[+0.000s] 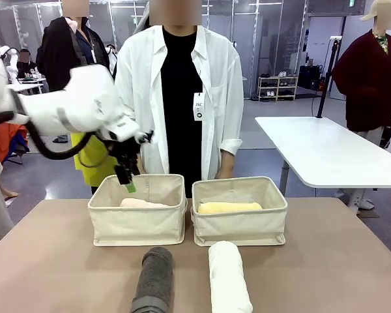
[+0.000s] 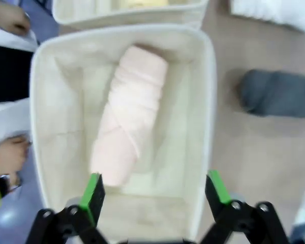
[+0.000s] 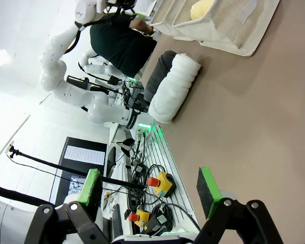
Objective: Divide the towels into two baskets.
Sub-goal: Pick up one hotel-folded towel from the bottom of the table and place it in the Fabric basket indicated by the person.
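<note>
While the pink towel (image 2: 129, 114) lies in the left basket (image 1: 137, 228), centre-left, the left claw (image 1: 126, 179) hangs open above it; best lift clear of the rim, then reach the grey towel (image 1: 155, 277) at bottom centre. Right claw (image 3: 148, 177) open, empty.

Camera placement: one fixed front view, two wrist views.
The front camera looks across the table (image 1: 326, 261) at the person (image 1: 179, 98). The left wrist camera looks straight down, close, into the left basket (image 2: 208, 101). The right wrist camera, rolled sideways and low, looks along the tabletop. All three share the grey towel (image 1: 154, 277).
</note>
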Robot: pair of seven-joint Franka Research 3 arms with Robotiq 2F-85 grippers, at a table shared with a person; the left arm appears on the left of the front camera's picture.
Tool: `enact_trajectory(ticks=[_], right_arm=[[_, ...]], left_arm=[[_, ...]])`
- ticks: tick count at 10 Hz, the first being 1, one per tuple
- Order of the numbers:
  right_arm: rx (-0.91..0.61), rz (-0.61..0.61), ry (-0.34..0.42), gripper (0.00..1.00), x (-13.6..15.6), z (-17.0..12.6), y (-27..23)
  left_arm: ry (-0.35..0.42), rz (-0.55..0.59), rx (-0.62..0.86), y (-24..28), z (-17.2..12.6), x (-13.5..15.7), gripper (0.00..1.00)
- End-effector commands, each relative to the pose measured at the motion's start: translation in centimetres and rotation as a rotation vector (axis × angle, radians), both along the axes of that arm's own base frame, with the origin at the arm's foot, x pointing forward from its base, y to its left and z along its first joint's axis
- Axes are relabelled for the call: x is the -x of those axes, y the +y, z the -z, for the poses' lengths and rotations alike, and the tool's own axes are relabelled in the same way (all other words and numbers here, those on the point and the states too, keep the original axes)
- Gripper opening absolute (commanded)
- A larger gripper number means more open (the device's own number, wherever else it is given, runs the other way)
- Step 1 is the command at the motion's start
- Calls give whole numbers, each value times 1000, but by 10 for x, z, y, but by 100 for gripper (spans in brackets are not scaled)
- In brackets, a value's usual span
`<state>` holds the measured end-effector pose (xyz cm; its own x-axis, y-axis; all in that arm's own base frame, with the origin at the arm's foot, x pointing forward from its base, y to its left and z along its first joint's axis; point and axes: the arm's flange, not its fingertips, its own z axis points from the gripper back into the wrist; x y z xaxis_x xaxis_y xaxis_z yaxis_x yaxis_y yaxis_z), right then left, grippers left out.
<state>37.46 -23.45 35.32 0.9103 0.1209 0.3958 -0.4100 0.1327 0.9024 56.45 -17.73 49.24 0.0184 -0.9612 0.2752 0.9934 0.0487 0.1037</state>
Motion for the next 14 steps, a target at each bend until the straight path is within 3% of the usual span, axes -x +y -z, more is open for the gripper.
enact_trajectory(ticks=[1,4,5,6,9,13,14], right_arm=[[10,9,7,95,3,-2,4],[10,9,7,95,3,-2,4],[10,9,7,95,3,-2,4],[10,9,7,95,3,-2,4],[10,9,7,95,3,-2,4],[10,9,7,95,3,-2,4],[10,9,7,95,3,-2,4]], left_arm=[[134,-129,198,72,-10,39,100],[315,-283,539,174,0,58,100],[329,-426,586,215,10,67,100],[392,-479,709,251,23,81,100],[643,-472,965,333,81,119,100],[711,-631,1171,383,142,164,100],[764,-730,1150,392,157,172,100]])
